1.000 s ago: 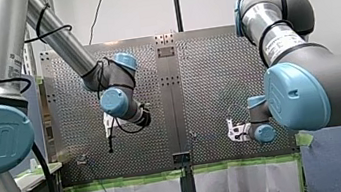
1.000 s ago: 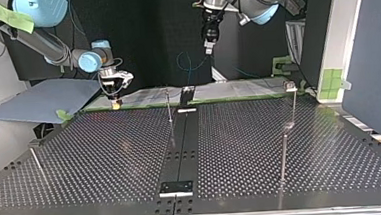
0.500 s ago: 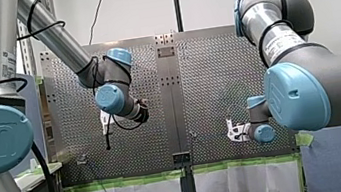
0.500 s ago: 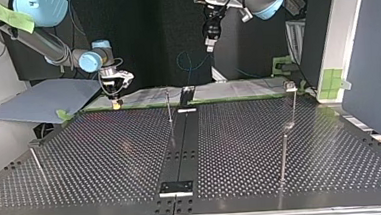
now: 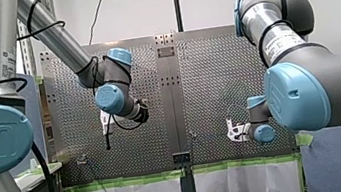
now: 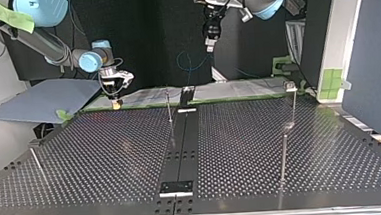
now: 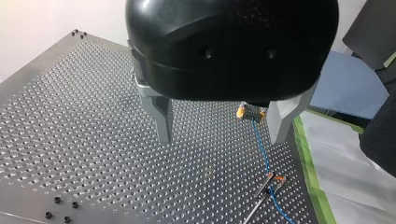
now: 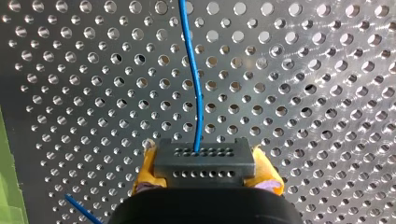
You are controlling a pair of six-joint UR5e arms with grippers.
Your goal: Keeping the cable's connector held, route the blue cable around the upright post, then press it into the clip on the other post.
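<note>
While my right gripper point(image 8: 205, 170) pinches the connector point(image 8: 204, 161) between its yellow pads point(image 8: 145, 169), the blue cable point(image 8: 196, 91) runs straight out ahead of it, over the table point(image 8: 327, 70). My left gripper point(image 7: 220, 136) hangs wide open, holding nothing; the connector lies well ahead of it.

the connector point(image 8: 204, 161) sits in my right gripper point(image 8: 205, 171), the cable point(image 8: 198, 93) running ahead over the table point(image 8: 317, 84).
</note>
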